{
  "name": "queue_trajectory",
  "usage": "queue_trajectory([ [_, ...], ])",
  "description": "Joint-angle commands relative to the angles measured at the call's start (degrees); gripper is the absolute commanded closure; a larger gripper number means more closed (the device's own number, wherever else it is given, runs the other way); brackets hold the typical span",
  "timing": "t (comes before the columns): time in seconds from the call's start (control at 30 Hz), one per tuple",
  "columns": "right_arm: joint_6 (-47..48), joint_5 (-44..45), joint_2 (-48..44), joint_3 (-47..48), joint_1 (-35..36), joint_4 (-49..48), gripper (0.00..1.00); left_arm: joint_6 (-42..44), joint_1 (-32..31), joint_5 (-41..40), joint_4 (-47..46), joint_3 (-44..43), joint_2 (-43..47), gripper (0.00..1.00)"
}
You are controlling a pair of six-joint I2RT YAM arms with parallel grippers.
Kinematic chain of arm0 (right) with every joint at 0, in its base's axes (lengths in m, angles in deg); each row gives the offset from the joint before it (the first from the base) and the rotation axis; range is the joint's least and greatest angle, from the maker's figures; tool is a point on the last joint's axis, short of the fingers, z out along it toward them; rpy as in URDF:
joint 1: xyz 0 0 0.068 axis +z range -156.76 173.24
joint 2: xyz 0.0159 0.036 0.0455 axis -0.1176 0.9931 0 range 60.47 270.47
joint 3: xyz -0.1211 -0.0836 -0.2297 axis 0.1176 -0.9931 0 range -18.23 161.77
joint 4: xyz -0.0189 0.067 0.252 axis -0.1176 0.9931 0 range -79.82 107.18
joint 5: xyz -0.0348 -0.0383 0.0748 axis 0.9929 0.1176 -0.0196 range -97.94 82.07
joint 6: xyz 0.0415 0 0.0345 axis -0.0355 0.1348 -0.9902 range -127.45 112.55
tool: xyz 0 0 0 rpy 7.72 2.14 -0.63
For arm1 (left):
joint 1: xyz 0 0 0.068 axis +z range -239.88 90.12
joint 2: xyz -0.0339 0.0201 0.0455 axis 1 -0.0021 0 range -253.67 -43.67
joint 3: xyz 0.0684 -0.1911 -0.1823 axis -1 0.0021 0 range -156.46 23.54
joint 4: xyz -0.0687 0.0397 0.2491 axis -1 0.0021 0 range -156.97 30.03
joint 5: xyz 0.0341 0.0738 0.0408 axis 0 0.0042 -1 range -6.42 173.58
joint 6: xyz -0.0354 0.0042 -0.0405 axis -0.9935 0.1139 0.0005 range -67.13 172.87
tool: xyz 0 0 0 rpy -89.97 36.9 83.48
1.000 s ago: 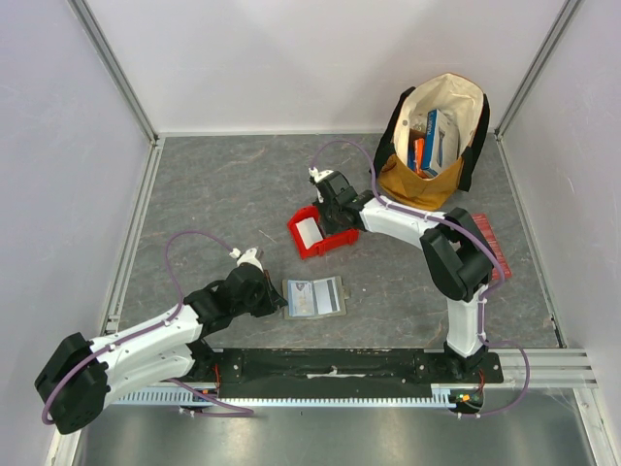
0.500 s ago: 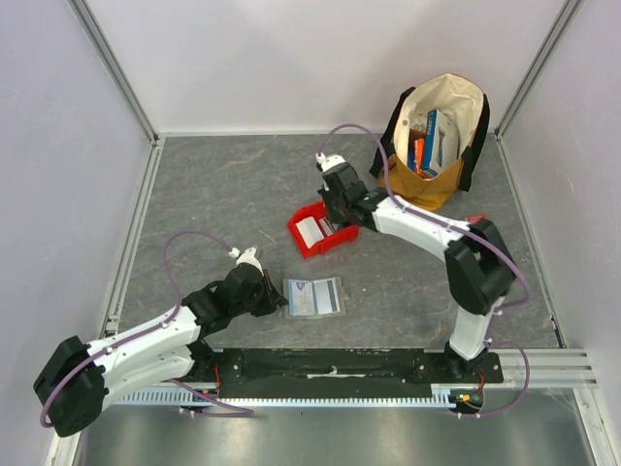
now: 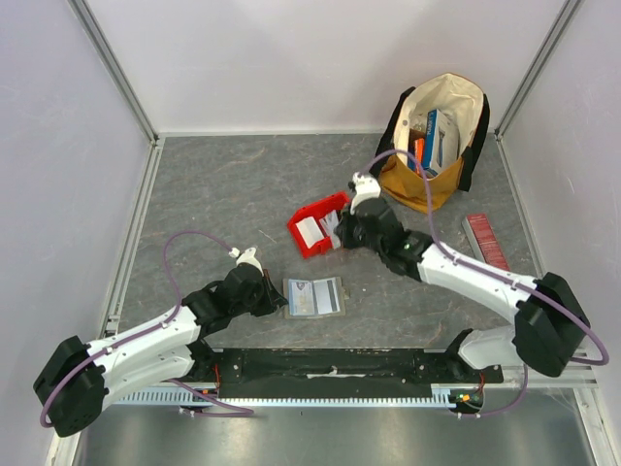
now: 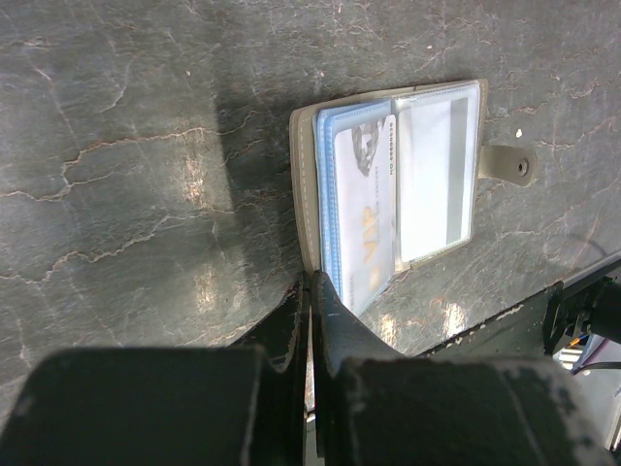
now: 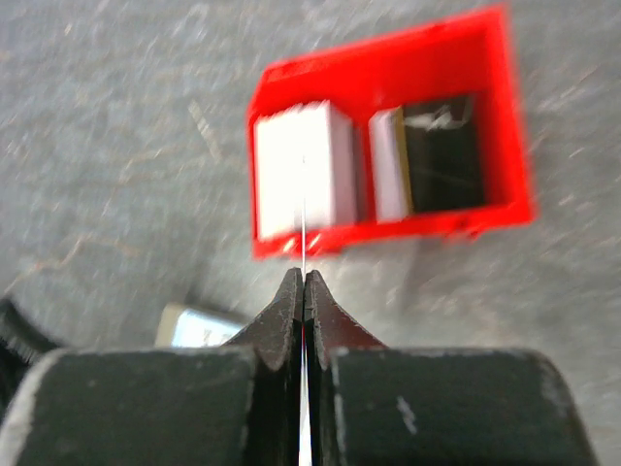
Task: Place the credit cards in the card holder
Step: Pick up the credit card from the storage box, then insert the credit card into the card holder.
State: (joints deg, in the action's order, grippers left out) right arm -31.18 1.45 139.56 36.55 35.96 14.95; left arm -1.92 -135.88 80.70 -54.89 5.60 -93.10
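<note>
The grey-olive card holder (image 3: 314, 297) lies open on the table near the front, clear sleeves up, with a pale blue card (image 4: 364, 204) in its left sleeve. My left gripper (image 3: 277, 301) is shut on the holder's left cover edge (image 4: 309, 194). My right gripper (image 3: 340, 229) is shut on a thin white credit card (image 5: 303, 228), seen edge-on and held above the near rim of the red bin (image 5: 388, 238). More white cards (image 5: 301, 165) stand in the bin. A corner of the holder (image 5: 199, 325) shows in the right wrist view, lower left.
A tan and black tote bag (image 3: 437, 136) with upright colourful boxes stands at the back right. A long red ribbed box (image 3: 483, 241) lies at the right. The red bin (image 3: 303, 240) sits mid-table, above the holder. White walls enclose the table.
My right arm has risen above the red bin, lifting a white card out. My left gripper and the card holder have not moved.
</note>
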Motion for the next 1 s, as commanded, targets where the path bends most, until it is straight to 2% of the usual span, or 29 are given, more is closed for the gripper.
queue_trajectory([
  [0.0,-12.20,2.74,-4.38,-7.05,7.97,-7.49,1.00,1.17,-0.06,-0.55,-1.18,-0.17,0.39,0.98],
  [0.2,-22.93,7.56,-1.05,-12.50,18.00,-15.57,1.00,0.73,-0.06,-0.12,-1.97,-0.08,-0.23,0.98],
  [0.43,-26.54,19.51,7.12,-8.82,27.41,-17.79,1.00,0.38,-0.06,0.68,-2.67,0.00,0.12,0.98],
  [0.63,-27.69,28.66,10.21,-6.36,30.84,-14.89,1.00,0.03,-0.06,0.76,-2.67,0.18,0.47,0.98],
  [0.97,-27.87,30.42,13.54,-4.51,31.72,-12.60,1.00,-0.67,-0.06,1.82,-3.99,0.36,0.21,0.98],
])
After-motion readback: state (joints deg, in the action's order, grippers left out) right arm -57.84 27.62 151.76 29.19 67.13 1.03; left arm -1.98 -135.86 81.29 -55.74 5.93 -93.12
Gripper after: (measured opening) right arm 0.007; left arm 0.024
